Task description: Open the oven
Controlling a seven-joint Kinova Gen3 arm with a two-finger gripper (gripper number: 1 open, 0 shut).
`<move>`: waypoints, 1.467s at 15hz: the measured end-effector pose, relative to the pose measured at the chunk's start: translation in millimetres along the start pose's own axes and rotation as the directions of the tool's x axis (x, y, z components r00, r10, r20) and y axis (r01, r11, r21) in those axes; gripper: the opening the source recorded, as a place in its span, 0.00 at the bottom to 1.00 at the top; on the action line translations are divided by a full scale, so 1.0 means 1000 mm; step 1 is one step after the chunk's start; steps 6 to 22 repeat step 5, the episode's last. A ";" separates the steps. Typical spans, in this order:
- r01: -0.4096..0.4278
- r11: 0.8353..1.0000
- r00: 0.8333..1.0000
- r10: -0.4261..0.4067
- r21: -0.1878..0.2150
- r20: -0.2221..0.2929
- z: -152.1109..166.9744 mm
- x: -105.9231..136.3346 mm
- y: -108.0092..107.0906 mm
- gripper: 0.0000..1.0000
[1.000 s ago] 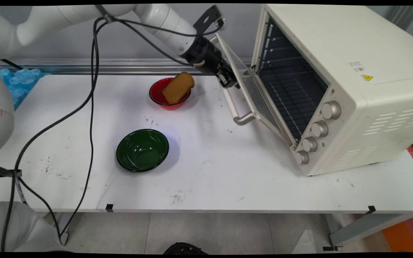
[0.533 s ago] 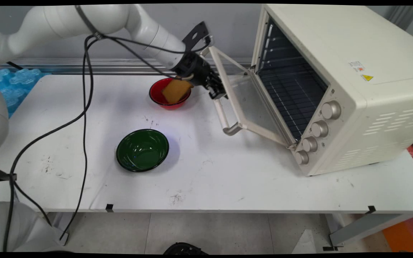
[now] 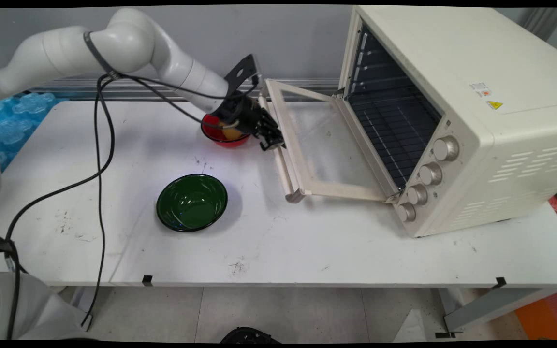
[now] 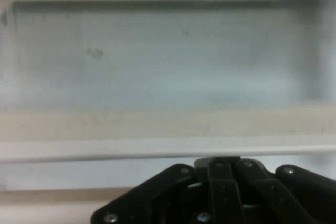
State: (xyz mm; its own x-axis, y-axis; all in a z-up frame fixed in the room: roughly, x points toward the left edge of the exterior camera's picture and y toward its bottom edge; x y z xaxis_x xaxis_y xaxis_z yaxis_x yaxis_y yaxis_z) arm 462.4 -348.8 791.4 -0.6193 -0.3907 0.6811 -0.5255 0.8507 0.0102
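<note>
Swinging down toward the table, the oven door (image 3: 327, 145) is nearly flat now; the gripper (image 3: 272, 143) is pressed against its handle (image 3: 282, 166), beside the red bowl (image 3: 213, 134).

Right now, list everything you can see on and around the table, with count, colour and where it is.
toaster oven: one, cream, right side of the table, cavity open with a wire rack inside.
oven door: one, cream frame with glass pane, swung down nearly flat; also fills the hand view.
door handle: one, cream bar along the door's outer edge.
red bowl: one, red, far middle of the table, partly hidden by the gripper, something orange inside.
green bowl: one, dark green, middle of the table, nothing in it.
table: one, white, scuffed.
blue foam: light blue, far left edge.
gripper: one, black, at the door handle's middle.
</note>
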 end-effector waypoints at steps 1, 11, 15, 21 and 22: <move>-0.004 1.000 1.000 0.004 0.000 -0.001 0.000 -0.005 -0.001 0.00; -0.013 1.000 1.000 0.013 0.009 -0.015 -0.008 -0.020 -0.005 0.00; -0.013 1.000 1.000 0.013 0.009 -0.015 -0.008 -0.020 -0.005 0.00; -0.013 1.000 1.000 0.013 0.009 -0.015 -0.008 -0.020 -0.005 0.00; -0.013 1.000 1.000 0.013 0.009 -0.015 -0.008 -0.020 -0.005 0.00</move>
